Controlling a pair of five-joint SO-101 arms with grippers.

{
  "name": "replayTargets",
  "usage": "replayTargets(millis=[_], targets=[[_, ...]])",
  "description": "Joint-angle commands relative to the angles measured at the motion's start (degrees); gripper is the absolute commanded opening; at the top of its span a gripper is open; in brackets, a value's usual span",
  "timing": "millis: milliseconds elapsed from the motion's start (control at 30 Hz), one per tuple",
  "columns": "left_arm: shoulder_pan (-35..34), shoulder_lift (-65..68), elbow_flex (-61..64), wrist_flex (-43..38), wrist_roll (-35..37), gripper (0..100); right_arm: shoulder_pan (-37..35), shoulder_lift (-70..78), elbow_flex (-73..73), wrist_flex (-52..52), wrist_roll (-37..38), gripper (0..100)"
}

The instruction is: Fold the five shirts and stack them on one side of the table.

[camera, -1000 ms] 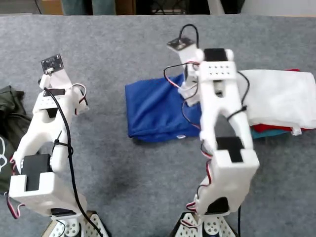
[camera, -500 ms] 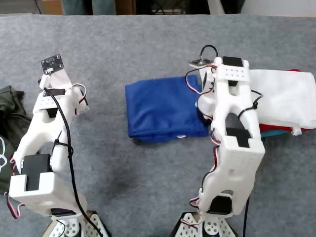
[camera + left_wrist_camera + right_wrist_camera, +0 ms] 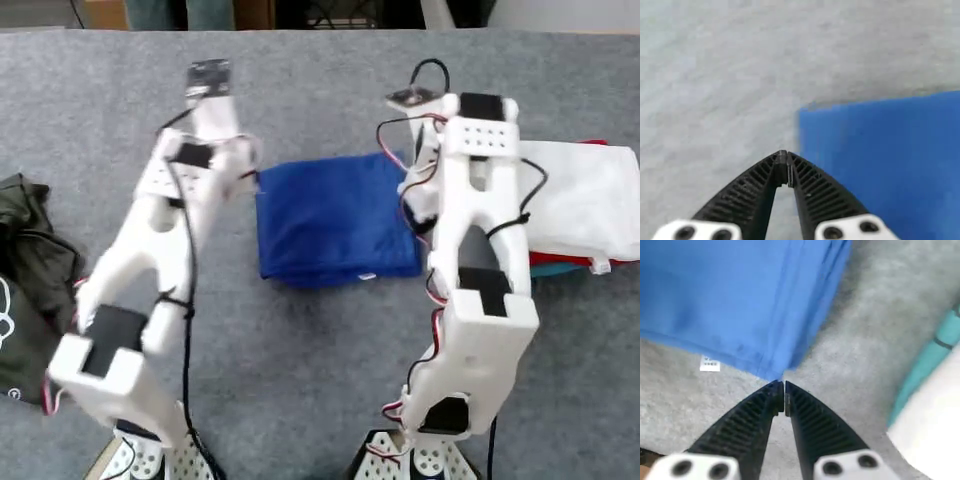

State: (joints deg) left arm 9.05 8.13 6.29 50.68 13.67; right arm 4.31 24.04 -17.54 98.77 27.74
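High view, count: five shirts and two arms on the grey table (image 3: 300, 80). One blue shirt (image 3: 335, 220) lies folded at the centre, between the arms. Three shirts form a stack at the right edge: a white shirt (image 3: 580, 205) on top, with a red shirt (image 3: 555, 259) and a teal shirt (image 3: 545, 270) showing as strips beneath it. One dark shirt (image 3: 25, 260) lies crumpled at the left edge, well apart from the rest.

Left wrist view adds that the left gripper (image 3: 782, 167) has its fingers pressed together with nothing between them. It is over bare table, just beside a corner of the blue shirt.

Right wrist view adds that the right gripper (image 3: 780, 390) also has its fingertips together, right at the blue shirt's layered edge. A small white label (image 3: 709, 363) sits near that edge. Bare table separates the blue shirt from the stack.
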Motion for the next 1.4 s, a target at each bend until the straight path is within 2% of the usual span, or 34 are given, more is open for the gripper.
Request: replayTargets(millis=[0, 133, 300, 533, 667, 900, 1067, 1133, 1200, 1267, 1367], targets=[[3.6, 6.9, -7.3, -5.1, 0.1, 3, -0.6, -1.0, 6.6, -7.0, -0.9, 1.5], [4.1, 19.6, -11.9, -11.3, 0.1, 3, 3.4, 1.7, 14.2, -13.6, -0.5, 1.5], [3.8, 26.2, -18.9, -5.3, -0.2, 3, 6.2, 2.3, 13.8, -14.4, -0.4, 1.5], [4.0, 23.2, -22.5, 2.1, 0.0, 3, 6.2, 2.3, -2.2, 1.1, -0.4, 1.5], [3.9, 17.1, -22.5, 6.6, 0.0, 3, 6.2, -1.5, -6.3, 2.5, -1.0, 1.5], [2.9, 5.4, -21.9, 12.6, -0.4, 3, 4.8, -14.3, 6.6, 2.1, -4.5, 1.5], [-1.5, 2.5, -14.5, 13.7, -0.4, 3, 2.1, -16.7, 16.7, -0.7, -4.6, 1.5], [-2.9, 0.1, -8.8, 12.0, -1.2, 3, 0.7, -16.7, 19.6, -3.5, -7.6, 1.6], [-3.4, -2.7, -1.5, 8.1, -4.0, 3, -0.6, -16.7, 21.5, -6.7, -14.1, 4.1], [-3.6, -6.4, 6.8, 2.2, -6.0, 3, -1.3, -16.7, 23.1, -10.0, -21.2, 11.3], [-5.1, -9.1, 19.9, -11.3, -6.3, 3, -2.2, -16.7, 24.5, -14.2, -29.5, 23.4]])
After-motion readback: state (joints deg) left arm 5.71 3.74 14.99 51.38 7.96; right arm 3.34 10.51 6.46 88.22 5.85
